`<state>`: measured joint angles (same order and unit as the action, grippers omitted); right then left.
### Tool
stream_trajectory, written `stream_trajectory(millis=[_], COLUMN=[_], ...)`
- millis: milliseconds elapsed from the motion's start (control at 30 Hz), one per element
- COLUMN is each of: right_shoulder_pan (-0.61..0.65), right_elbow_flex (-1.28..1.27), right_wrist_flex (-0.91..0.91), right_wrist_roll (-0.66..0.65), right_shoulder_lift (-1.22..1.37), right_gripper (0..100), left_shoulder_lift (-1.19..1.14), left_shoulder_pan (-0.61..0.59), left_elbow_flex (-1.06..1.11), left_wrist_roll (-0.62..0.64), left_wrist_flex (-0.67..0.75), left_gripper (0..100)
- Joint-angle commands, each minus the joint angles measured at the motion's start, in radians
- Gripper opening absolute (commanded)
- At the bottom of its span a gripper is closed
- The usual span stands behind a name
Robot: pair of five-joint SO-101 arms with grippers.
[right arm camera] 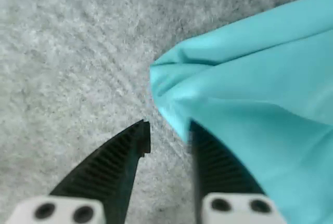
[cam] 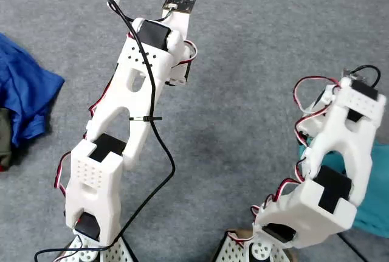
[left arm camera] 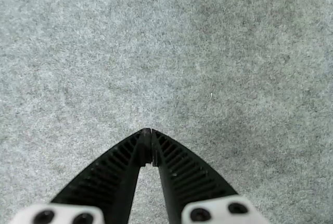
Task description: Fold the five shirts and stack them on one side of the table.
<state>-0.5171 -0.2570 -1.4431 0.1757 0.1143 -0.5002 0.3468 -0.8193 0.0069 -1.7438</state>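
Step, judged: straightening the folded teal shirt. Right gripper (right arm camera: 169,128) jaws narrowly apart, low over grey felt table (cam: 243,92). Corner of teal shirt (right arm camera: 250,89) just beside one finger, not clamped. Left gripper (left arm camera: 148,136) jaws closed on nothing, over table's far middle.

Next move calls for: jaws onto corner, close, straighten shirt where it lies.

Count: one teal shirt, right edge. One blue shirt (cam: 27,89), left edge. One dark olive garment (cam: 3,129) beside it. Two arms.
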Motion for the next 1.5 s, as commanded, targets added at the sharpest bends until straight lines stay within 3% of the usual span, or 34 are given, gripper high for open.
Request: stream_trajectory(millis=[0,133,300,500,633,867,1000,1100,1267,1467], right_shoulder_pan=[-0.058,-0.067,-0.073,-0.048,0.104,0.595,0.820,0.952,1.092,1.086], right_elbow_flex=[0.145,0.303,0.394,0.312,0.147,0.028,0.067,0.142,0.394,0.799], right_wrist_flex=[-0.107,-0.259,-0.310,-0.342,-0.342,-0.261,-0.199,-0.206,-0.201,-0.127], right_wrist_roll=[-0.009,-0.009,-0.018,-0.110,-0.183,-0.184,-0.178,-0.071,0.021,-0.002], right_shoulder_lift=[-0.064,-0.064,-0.064,-0.219,-0.453,-0.845,-0.865,-0.792,-0.536,-0.076], right_gripper=[22.3,19.8,0.8,0.6,0.6,0.6,0.6,0.6,0.6,1.3], left_shoulder_lift=[0.071,0.071,0.073,0.081,0.148,0.372,0.487,0.536,0.544,0.542], left_shoulder_pan=[0.005,0.003,0.003,-0.014,-0.075,-0.347,-0.609,-0.824,-1.051,-1.068], left_elbow_flex=[-0.049,-0.049,-0.046,-0.049,-0.041,0.069,0.233,0.319,0.350,0.359], left_wrist_roll=[0.000,-0.002,-0.002,-0.002,-0.002,-0.002,-0.008,-0.037,-0.077,-0.100], left_wrist_flex=[-0.009,-0.009,-0.011,-0.012,-0.012,-0.014,-0.014,-0.014,-0.008,0.077], left_gripper=[2,2,2,2,2,2,2,2,2,2])
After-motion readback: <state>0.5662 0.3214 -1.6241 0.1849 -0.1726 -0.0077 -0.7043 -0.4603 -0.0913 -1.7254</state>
